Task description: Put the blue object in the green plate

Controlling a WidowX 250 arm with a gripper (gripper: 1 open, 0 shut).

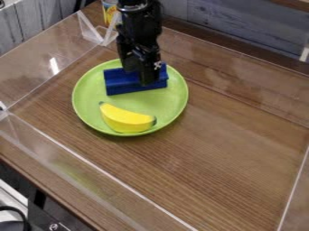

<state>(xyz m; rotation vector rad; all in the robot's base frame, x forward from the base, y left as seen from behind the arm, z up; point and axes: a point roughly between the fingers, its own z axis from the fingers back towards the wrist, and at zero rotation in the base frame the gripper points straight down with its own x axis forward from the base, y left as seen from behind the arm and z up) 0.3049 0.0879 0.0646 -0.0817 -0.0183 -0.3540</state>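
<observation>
The blue block (pixel 122 81) lies inside the green plate (pixel 90 106), in the half of the plate nearest the far edge of the table (pixel 229 144). It rests flat on the plate's floor, with its long side running roughly from the left rim toward the right rim, slightly slanted. Its left end and front face show; its right part is covered by the claw.

The claw (pixel 141 70) hangs from a black arm that comes down from the far edge of the table and points straight down at the block. Its fingers stand apart, released, and they straddle the right part of the block from above. Whether the fingers touch the block cannot be told from this view.

A yellow banana-shaped toy (pixel 128 117) also lies in the plate, in the half nearest the near edge of the table, just beside the block but apart from it. Its curve bulges toward the near rim.

The plate sits on the wooden table toward the far left corner, well clear of the near and right edges. A clear wall (pixel 49 54) runs around the table's sides. Behind the arm, past the far edge, part of a yellow cup (pixel 108 13) shows.
</observation>
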